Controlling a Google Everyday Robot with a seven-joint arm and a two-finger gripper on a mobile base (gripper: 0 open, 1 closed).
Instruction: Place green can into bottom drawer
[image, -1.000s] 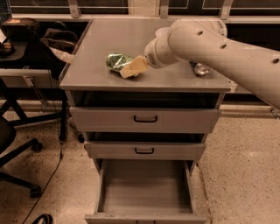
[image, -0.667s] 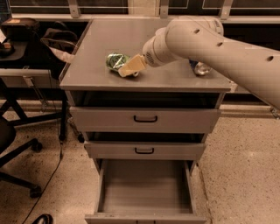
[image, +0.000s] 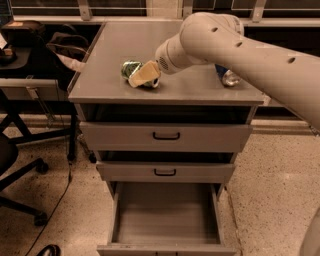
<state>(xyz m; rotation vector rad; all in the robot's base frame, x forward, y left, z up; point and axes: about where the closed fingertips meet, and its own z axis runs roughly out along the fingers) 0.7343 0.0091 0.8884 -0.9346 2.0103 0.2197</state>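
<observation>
A grey metal cabinet is seen from above and in front, its flat top serving as a counter (image: 170, 42). The green can (image: 129, 68) lies on its side on the counter, close to the front edge and nearer the middle than the front-left corner. The robot's gripper (image: 141, 76) is over the can, a tan part covering its middle, so only a green patch and one silver end show. Whether the gripper has closed on the can cannot be told.

The pale, thick arm (image: 240, 45) reaches in from the right and crosses above the front-right corner. A blue can (image: 227, 76) sits there near the front edge, partly hidden beneath the arm.

Below the counter, the bottom drawer (image: 165, 212) is pulled well out, with nothing in it. The top drawer (image: 125, 137) and the middle drawer (image: 125, 172) above it sit further back.

Several things could go wrong. The can is dented and lies on its round side, so an uneven squeeze could make it slip or roll out of the grasp. It is close to the front edge, so a nudge could send it over and onto the floor beside the drawer. The arm could brush the blue can as it swings and knock it off the front-right corner. If the descent hugs the cabinet face, the can could catch on the two upper drawer fronts. Letting go too high could make it bounce out of the drawer.
</observation>
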